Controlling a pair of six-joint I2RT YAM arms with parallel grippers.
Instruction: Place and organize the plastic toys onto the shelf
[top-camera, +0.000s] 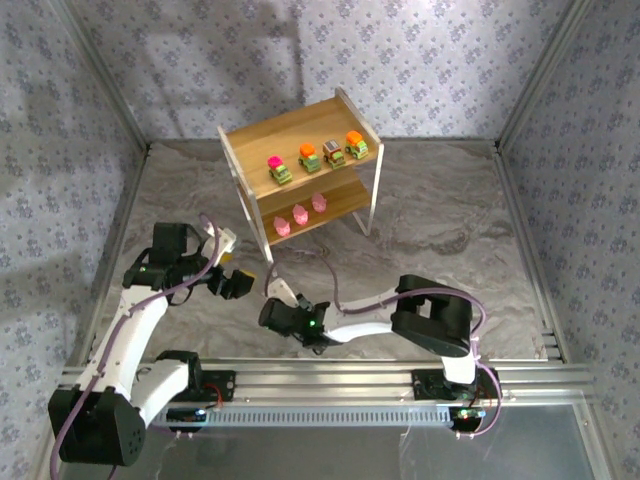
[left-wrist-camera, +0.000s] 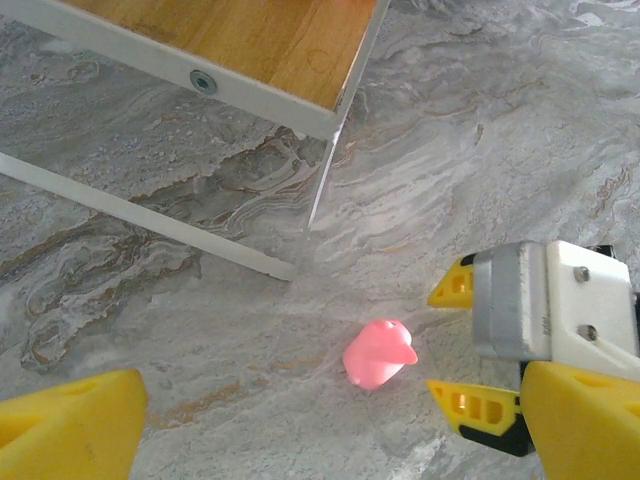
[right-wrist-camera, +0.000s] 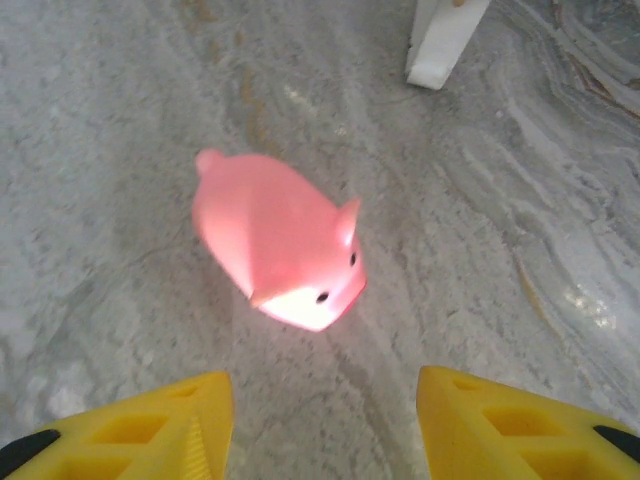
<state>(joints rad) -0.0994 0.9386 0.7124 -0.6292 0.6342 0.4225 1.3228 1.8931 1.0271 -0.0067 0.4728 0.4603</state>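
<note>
Fourth pink figure (right-wrist-camera: 280, 240), standing upright on the table (top-camera: 450, 220), just in front of the shelf (top-camera: 300, 125) near one white leg (right-wrist-camera: 440, 40). My right gripper (right-wrist-camera: 325, 405) hovers just short of it, jaws apart and empty. The left gripper (left-wrist-camera: 335, 425) hangs close by, jaws also wide. I judge that the rounded body may squirt out of a shallow pinch, or the two grippers may clash. Shelf contents: four cars (top-camera: 309, 158) in a row on top, three pink figures (top-camera: 300, 213) below.
</note>
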